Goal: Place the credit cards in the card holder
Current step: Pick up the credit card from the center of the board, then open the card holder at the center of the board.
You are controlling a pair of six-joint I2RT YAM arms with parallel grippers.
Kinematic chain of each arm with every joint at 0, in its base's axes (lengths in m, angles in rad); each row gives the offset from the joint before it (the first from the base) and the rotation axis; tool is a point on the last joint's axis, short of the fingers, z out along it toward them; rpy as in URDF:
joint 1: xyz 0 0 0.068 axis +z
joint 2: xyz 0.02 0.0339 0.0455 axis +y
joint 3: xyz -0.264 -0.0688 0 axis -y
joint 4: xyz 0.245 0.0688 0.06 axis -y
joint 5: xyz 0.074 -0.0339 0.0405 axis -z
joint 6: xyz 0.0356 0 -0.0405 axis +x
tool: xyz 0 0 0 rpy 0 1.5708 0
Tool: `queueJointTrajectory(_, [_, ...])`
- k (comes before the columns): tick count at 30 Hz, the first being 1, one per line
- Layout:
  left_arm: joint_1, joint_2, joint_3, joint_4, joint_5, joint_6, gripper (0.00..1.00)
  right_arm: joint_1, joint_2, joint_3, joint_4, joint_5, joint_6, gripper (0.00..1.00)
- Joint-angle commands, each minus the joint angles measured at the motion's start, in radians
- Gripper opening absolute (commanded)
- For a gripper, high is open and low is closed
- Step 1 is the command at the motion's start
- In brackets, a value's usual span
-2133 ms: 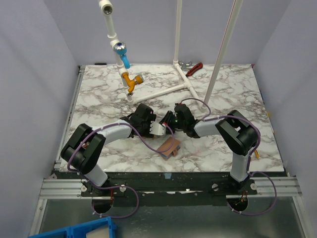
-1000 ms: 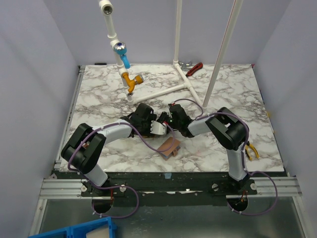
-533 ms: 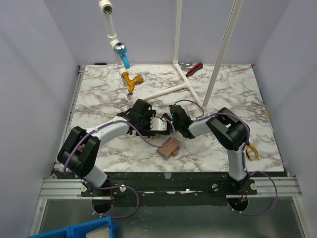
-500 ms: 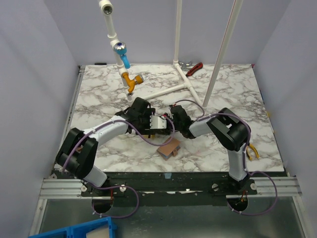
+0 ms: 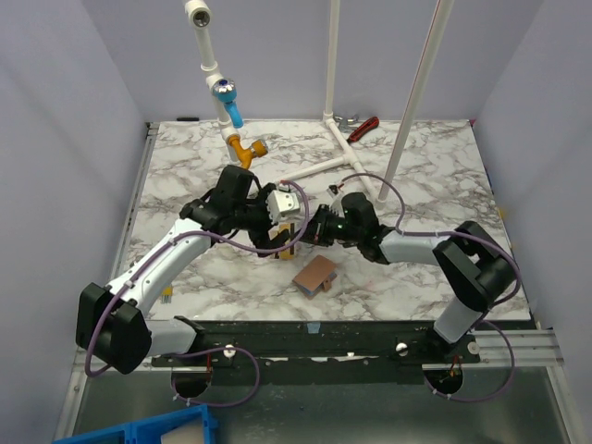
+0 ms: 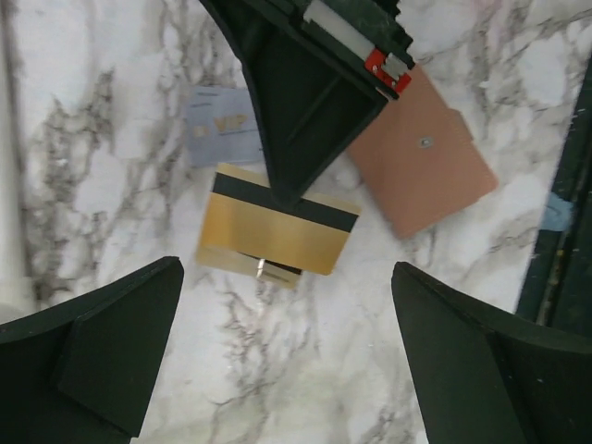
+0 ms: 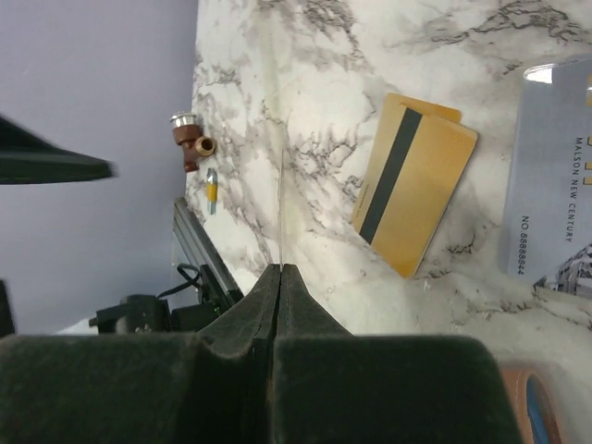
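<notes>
The card holder [image 5: 315,274] lies on the marble table [image 5: 444,176], near its front edge and about midway across, with no claw on it. In the overhead view the loose credit cards [image 7: 412,176] sit just at its 10 o'clock. A gold card [image 6: 277,222] with a dark stripe lies askew on a second gold one, with a light blue card [image 6: 222,125] just beside them.

The right gripper [image 7: 279,270] hangs over those cards. Its pads are pressed together on what shows in the right wrist view as a pale hairline running straight out from the seam. I read this as a held card [image 7: 279,185] seen edge-on; the left wrist view shows it gold with a dark stripe. The left gripper [image 6: 287,268] hovers above, jaws spread wide and empty.

The risks, as I judge them:
- The pinch sits at one end of a slick card, so the card may pivot or slip out when its free edge meets the holder.
- Nothing pins the holder, so a push could skate it toward 6 o'clock and the table edge.
- The holder's opening is not visible, so the card may be aimed at the wrong side.
- The two wrists are close together and could clash.

Farther off at 12 o'clock stands a white pipe frame [image 5: 319,166] with blue and orange fittings [image 5: 242,148]. Red-handled pliers [image 5: 365,127] lie at 1 o'clock by the far edge. None of these blocks the path. Only the left gripper and its cable [image 5: 250,242] crowd it.
</notes>
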Motion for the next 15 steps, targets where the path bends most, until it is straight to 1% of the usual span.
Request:
queueJointTrajectory(1, [0.010,-0.026,-0.064,-0.003,0.184,-0.230,0.99,-0.023,-0.119,-0.060,-0.014,-0.073,-0.062,0.01])
queueJointTrajectory(3, [0.011,-0.048,-0.085,0.034,0.199,-0.294,0.99,-0.038,-0.189,-0.094,-0.008,-0.101,-0.069,0.01])
queueJointTrajectory(5, [0.010,-0.050,-0.068,0.039,0.198,-0.357,0.98,-0.046,-0.268,-0.140,0.028,-0.117,-0.076,0.01])
queueJointTrajectory(8, [0.012,-0.059,-0.043,0.039,0.239,-0.433,0.98,-0.053,-0.367,-0.163,0.010,-0.119,-0.096,0.01])
queueJointTrajectory(10, [0.014,-0.059,-0.038,0.046,0.279,-0.489,0.98,-0.055,-0.399,-0.157,-0.014,-0.124,-0.106,0.01])
queueJointTrajectory(14, [0.037,-0.062,-0.073,0.111,0.389,-0.628,0.99,-0.056,-0.425,-0.135,-0.034,-0.141,-0.110,0.01])
queueJointTrajectory(15, [0.052,-0.060,-0.083,0.132,0.445,-0.673,0.99,-0.056,-0.428,-0.129,-0.032,-0.146,-0.107,0.01])
